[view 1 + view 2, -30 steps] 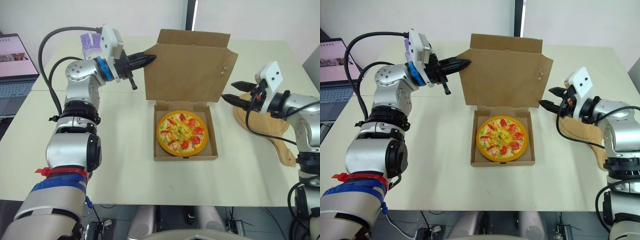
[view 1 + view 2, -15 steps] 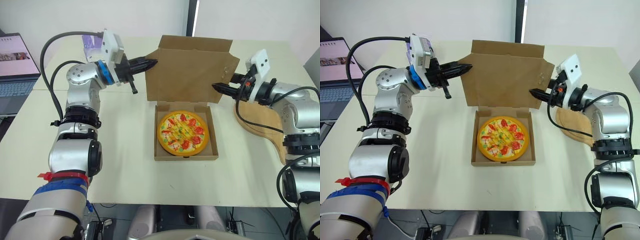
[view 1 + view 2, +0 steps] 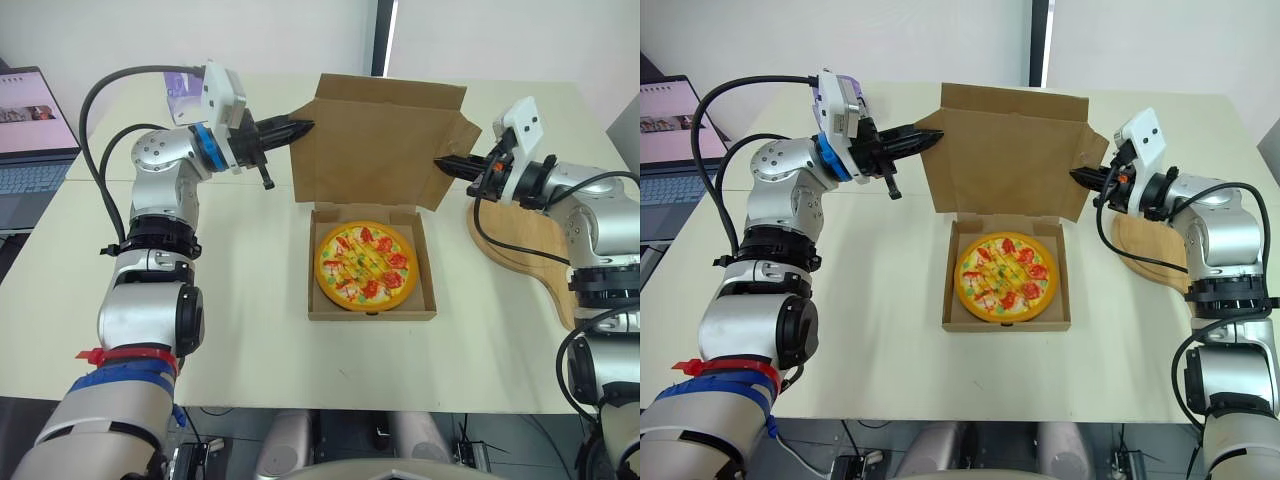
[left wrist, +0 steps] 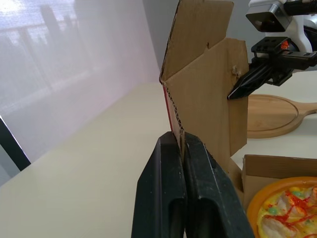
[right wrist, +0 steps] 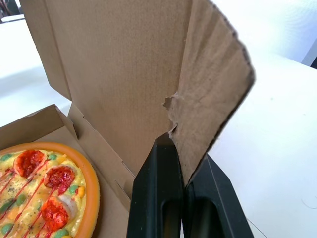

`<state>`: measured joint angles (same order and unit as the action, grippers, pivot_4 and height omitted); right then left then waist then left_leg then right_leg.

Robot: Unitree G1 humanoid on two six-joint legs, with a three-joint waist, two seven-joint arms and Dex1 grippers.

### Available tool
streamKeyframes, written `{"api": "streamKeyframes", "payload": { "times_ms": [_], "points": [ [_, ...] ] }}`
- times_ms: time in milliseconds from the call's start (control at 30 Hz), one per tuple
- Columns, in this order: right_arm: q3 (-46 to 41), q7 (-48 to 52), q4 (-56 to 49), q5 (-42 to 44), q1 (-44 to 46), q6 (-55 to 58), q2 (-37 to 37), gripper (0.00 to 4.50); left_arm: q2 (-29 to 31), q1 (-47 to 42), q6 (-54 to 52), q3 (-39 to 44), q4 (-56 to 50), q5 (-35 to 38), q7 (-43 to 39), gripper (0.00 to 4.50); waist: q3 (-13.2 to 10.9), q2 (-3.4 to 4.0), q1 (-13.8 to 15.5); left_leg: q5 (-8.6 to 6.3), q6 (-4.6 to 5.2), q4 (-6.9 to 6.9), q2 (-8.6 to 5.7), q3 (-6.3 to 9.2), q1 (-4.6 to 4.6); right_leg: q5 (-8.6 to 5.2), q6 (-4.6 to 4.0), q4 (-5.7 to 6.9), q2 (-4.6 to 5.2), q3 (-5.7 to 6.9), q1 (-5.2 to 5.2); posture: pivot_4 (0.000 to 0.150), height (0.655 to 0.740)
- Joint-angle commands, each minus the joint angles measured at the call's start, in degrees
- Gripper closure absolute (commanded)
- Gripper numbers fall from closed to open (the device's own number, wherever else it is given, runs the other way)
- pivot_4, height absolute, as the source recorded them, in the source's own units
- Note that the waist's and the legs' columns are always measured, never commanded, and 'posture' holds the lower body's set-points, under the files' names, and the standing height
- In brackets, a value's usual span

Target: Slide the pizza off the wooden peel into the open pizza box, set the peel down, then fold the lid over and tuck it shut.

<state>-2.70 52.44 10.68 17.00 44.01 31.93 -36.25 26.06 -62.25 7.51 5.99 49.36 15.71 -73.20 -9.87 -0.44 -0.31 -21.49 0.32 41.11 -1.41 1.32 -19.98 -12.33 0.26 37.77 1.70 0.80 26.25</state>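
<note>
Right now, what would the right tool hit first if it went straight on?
The right tool is shut on the side flap of the lid; straight on, it would probably meet the lid's main panel just behind.

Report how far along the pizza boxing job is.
Done: the pizza lies in the box, and the peel rests on the table to the robot's right. In hand: the left tool and right tool each pinch a side flap of the lid, which stands upright. Left: folding the lid over and tucking it shut.
</note>
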Motion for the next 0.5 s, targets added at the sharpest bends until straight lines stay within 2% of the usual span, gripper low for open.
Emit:
{"api": "streamKeyframes", "payload": {
  "times_ms": [33,267,367,467,500],
  "points": [
    [-0.6,-0.4,-5.2,0.5,-1.0,0.4,-1.3,4.46,0.6,1.6,-3.9,0.2,-6.4,0.9,1.9,4.5,0.0,0.0,0.0,0.0,0.0,0.0,0.0,0.0,0.0,0.0,0.0,0.01,0.0,0.0,0.0,0.15,0.7251],
    [-4.7,-2.1,-7.0,2.8,-2.0,-0.4,-1.0,4.46,0.6,5.4,-8.5,0.3,-13.2,1.7,3.6,4.5,0.0,0.0,0.1,0.0,0.0,0.06,0.0,0.0,0.0,0.0,0.0,0.0,0.0,-0.02,0.0,0.15,0.7251],
    [-6.2,-1.7,-7.9,4.2,-1.4,-0.7,-2.0,3.8,0.6,5.7,-9.4,0.3,-14.3,1.9,3.8,4.5,0.0,0.0,0.2,0.0,0.0,0.09,0.0,0.0,0.0,0.0,0.0,0.01,0.0,-0.02,-0.01,0.15,0.7251],
    [-6.6,-0.9,-10.3,5.2,-2.0,0.0,-3.1,2.83,0.6,5.7,-10.0,0.3,-14.7,2.1,3.9,4.5,0.0,0.0,0.2,0.0,0.0,0.09,0.0,0.0,0.0,0.0,0.0,0.0,0.0,-0.02,-0.01,0.15,0.7251],
    [-6.5,-0.6,-10.9,5.3,-2.3,-0.3,-3.4,2.83,0.6,5.6,-10.2,0.3,-14.7,2.2,3.9,4.5,0.0,0.0,0.2,0.0,0.0,0.09,0.0,0.0,0.01,0.0,0.0,0.01,0.0,-0.02,-0.01,0.15,0.7251]
  ]
}}
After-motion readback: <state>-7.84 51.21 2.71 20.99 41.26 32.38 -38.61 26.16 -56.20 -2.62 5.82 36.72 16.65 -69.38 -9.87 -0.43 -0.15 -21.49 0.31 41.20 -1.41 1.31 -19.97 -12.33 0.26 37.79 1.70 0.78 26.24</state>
